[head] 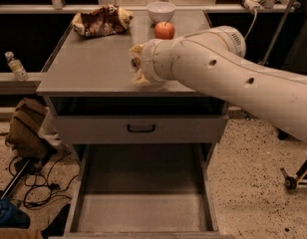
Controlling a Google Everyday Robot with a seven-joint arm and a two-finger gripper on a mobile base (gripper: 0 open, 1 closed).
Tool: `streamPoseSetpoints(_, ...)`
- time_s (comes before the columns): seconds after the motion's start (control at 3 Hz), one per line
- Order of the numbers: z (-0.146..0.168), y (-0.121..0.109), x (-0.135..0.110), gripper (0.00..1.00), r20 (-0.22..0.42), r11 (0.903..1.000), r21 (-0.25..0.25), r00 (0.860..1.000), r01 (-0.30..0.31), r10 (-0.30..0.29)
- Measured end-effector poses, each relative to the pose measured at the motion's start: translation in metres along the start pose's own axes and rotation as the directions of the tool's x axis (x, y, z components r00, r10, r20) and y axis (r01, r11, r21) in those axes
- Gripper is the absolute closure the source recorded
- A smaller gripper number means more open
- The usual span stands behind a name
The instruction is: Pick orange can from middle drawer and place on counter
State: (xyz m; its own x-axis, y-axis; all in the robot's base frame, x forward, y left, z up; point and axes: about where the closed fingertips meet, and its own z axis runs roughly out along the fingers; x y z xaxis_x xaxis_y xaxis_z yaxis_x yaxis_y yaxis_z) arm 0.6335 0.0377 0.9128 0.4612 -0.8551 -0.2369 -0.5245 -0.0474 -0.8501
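Observation:
My gripper (pixel 135 63) hangs low over the front middle of the counter (pixel 88 68), at the end of my thick white arm, which reaches in from the right. Its beige fingers (pixel 139 78) are closed around a small dark orange-brown thing, the orange can (pixel 136 62), mostly hidden by the fingers and wrist. The middle drawer (pixel 143 214) is pulled out below, its flat grey floor bare.
A red-orange apple (pixel 164 30) and a white bowl (pixel 161 10) stand at the back of the counter, and a brown wrinkled snack bag (pixel 99 20) at the back left. A shut drawer front with a black handle (pixel 141 128) sits above the open drawer. Bags and cables lie on the floor left.

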Motion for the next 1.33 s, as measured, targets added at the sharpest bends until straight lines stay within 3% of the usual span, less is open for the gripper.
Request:
streamPoseSetpoints(0.33, -0.007, 0.007, 0.018, 1.0, -0.017, 0.9986, 0.028, 0.999, -0.046, 0.047)
streamPoseSetpoints(0.67, -0.002, 0.014, 0.027, 1.0, -0.005, 0.9967, 0.015, 0.997, -0.08, 0.08)
streamPoseSetpoints(1.33, 0.034, 0.009, 0.035, 1.0, 0.017, 0.9935, -0.09, 0.997, -0.07, 0.072)
